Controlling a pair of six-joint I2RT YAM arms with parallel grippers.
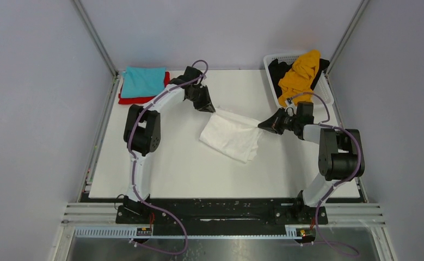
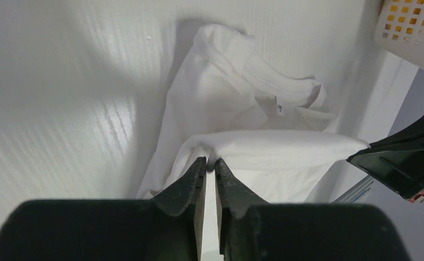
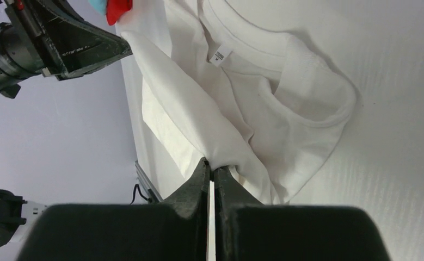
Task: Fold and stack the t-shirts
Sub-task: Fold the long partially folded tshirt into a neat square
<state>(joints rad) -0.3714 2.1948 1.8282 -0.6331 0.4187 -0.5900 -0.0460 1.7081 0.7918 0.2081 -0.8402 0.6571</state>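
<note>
The white t-shirt [image 1: 231,138] lies partly folded in the middle of the table, its upper edge lifted and stretched between both grippers. My left gripper [image 1: 212,109] pinches the left end of that edge; in its wrist view the tips [image 2: 210,162] hold a nub of white cloth [image 2: 220,92]. My right gripper [image 1: 262,125] is shut on the right end [image 3: 210,166], with the collar and label [image 3: 219,54] beyond it. A folded teal t-shirt [image 1: 143,80] rests on a red one [image 1: 128,99] at the back left. Orange-yellow [image 1: 299,73] and black [image 1: 277,70] shirts fill the basket.
The white lattice basket [image 1: 329,95] stands at the back right corner and also shows in the left wrist view [image 2: 411,27]. Grey walls and metal frame rails close in the table's sides and back. Both arm bases sit on the black rail at the near edge.
</note>
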